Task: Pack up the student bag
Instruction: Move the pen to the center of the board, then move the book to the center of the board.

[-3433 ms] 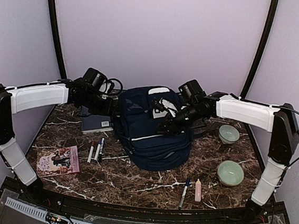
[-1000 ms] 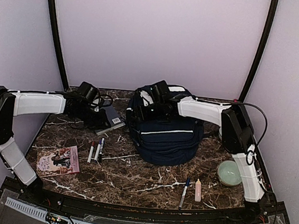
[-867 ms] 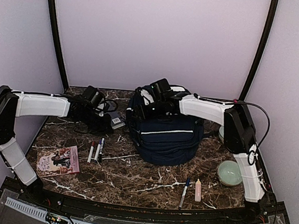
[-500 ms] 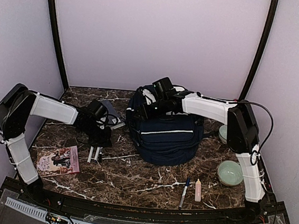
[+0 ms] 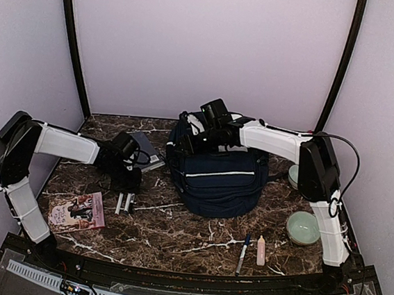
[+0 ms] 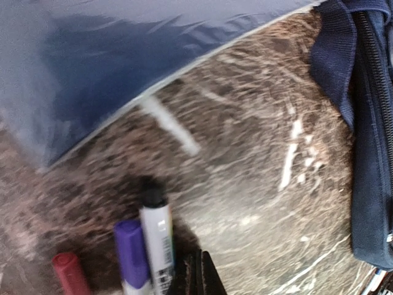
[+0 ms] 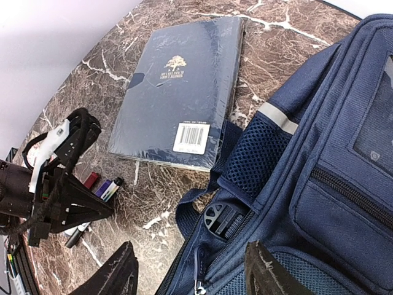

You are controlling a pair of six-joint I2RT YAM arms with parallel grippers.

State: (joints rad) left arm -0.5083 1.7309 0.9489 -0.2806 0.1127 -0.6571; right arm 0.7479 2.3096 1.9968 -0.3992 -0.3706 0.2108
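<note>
The student bag (image 5: 218, 181) is a large navy backpack standing mid-table; its zipped left side fills the right wrist view (image 7: 319, 184) and edges the left wrist view (image 6: 371, 153). My right gripper (image 5: 187, 143) hovers open over the bag's upper left corner, its fingers (image 7: 116, 276) straddling a zipper pull (image 7: 198, 271) below a black buckle (image 7: 222, 220). My left gripper (image 6: 199, 275) is shut on nothing, low over the table beside three markers (image 6: 156, 236). A dark blue book (image 7: 178, 92) lies left of the bag.
A picture book (image 5: 77, 210) lies at front left. A pen (image 5: 243, 253) and a pink tube (image 5: 261, 250) lie near the front edge. Two green bowls (image 5: 303, 227) stand at the right, the far one partly behind the right arm.
My left arm has drawn back from the dark blue book toward the markers, and its gripper has shut. The right gripper has moved from the bag's middle to the bag's upper left corner.
</note>
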